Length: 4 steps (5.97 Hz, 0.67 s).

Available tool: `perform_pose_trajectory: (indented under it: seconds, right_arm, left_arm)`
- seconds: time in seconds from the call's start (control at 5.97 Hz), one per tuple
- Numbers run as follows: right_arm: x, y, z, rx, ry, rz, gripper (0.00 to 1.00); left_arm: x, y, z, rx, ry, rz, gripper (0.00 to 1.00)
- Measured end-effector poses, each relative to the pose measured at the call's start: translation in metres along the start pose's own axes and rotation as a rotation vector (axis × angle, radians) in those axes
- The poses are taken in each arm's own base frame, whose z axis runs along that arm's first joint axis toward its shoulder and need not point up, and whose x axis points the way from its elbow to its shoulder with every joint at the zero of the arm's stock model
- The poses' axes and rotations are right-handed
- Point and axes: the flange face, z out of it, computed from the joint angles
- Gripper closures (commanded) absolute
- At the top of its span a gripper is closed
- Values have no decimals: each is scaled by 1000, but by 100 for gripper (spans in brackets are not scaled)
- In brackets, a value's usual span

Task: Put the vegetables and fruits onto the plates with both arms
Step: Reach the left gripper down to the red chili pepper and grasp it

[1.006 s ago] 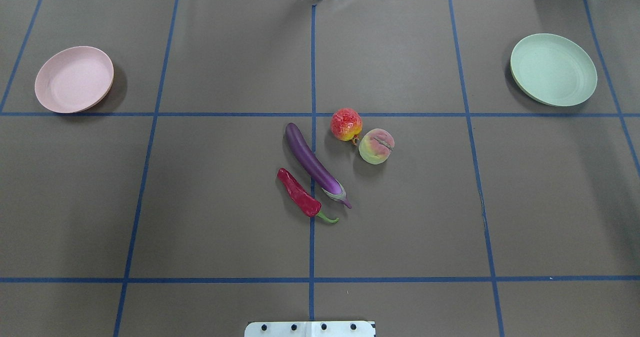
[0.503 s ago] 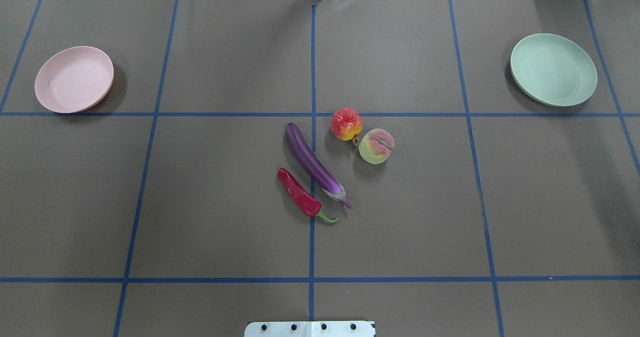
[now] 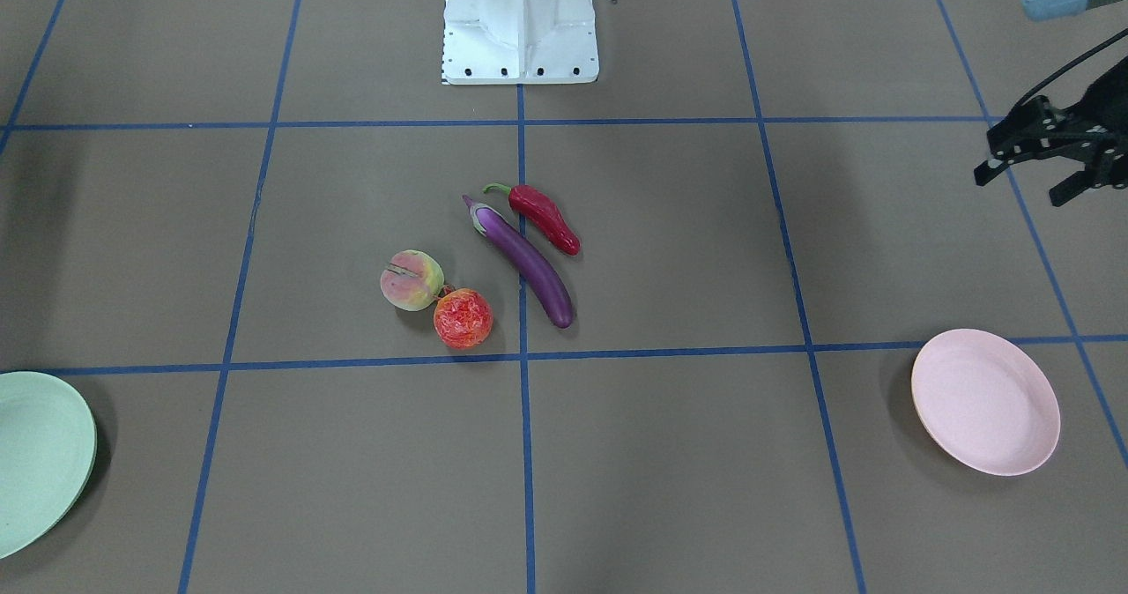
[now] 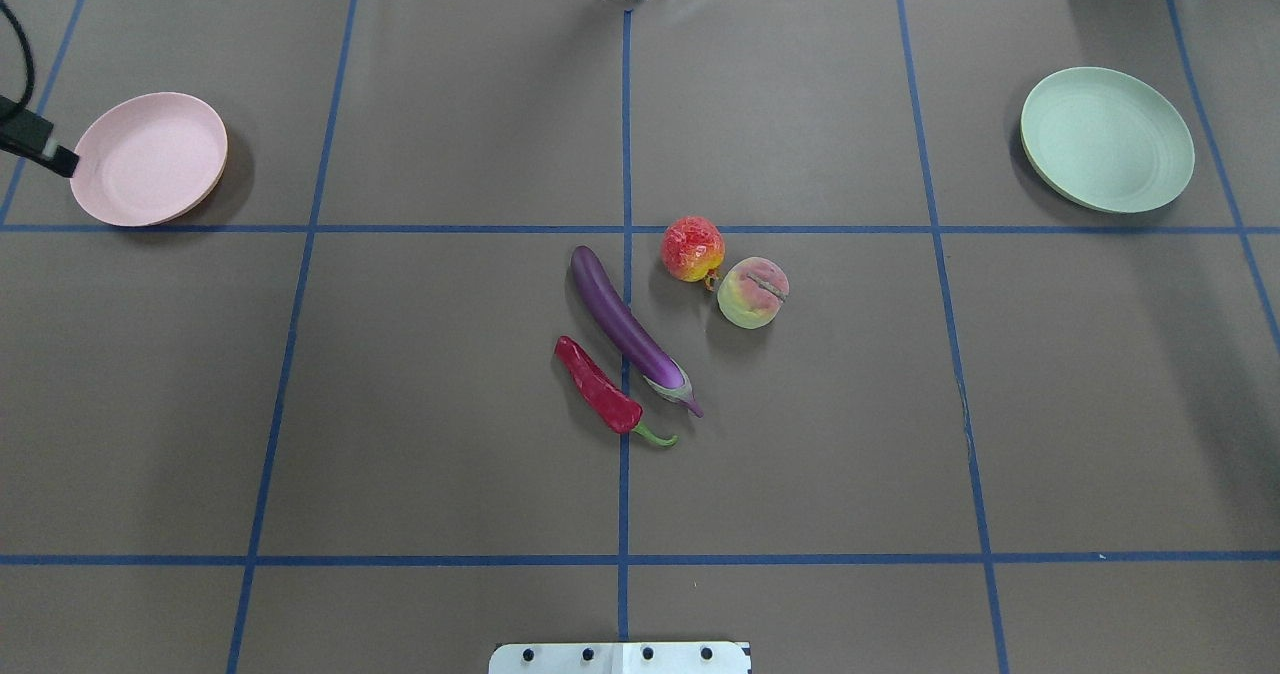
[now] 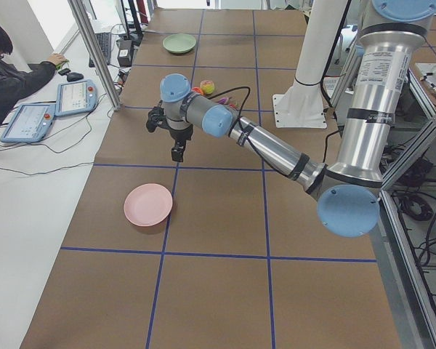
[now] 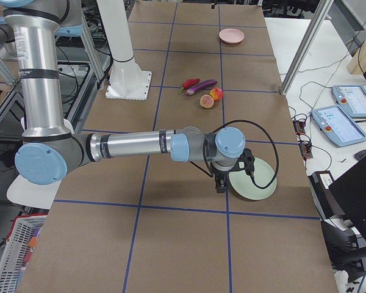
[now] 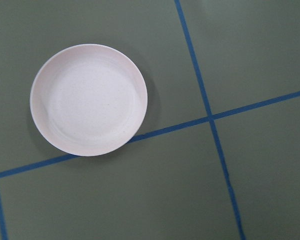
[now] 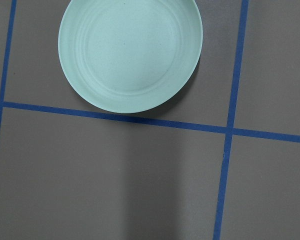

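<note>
Front view: left hand [image 3: 1020, 187] empty, fingers apart, well apart from eggplant [image 3: 526, 264], chili [image 3: 546, 218], peach [image 3: 411, 280] & red fruit [image 3: 463, 318], all mid-surface [image 3: 705, 453]; pink plate [image 3: 985, 400] & green plate [image 3: 40, 462] bare.
Overhead: peach & red fruit look to touch, chili just beside eggplant. Grabbing one may knock its neighbour.
Left side: left arm [image 5: 269, 145] above the surface nr pink plate.
Right side: right hand [image 6: 220, 181] by green plate; fingers apart. Both arms reaching one cluster could clash.
Wrist cams: each shows its plate only. Rims shallow, so a round fruit could roll off.
</note>
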Motion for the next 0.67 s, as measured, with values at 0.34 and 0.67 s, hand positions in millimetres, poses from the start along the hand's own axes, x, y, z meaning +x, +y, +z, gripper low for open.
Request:
perform_pose_trajectory:
  seconds: [0.34,0.67]
  right_arm:
    - [-3,-2,0,0,-2,-4,0]
    - [-7,-4,-2,4,-6,-13,0]
  left_arm:
    - [121,-5,44,-68,43,-227,0]
    - [254,23,105,-65,7,-385,0]
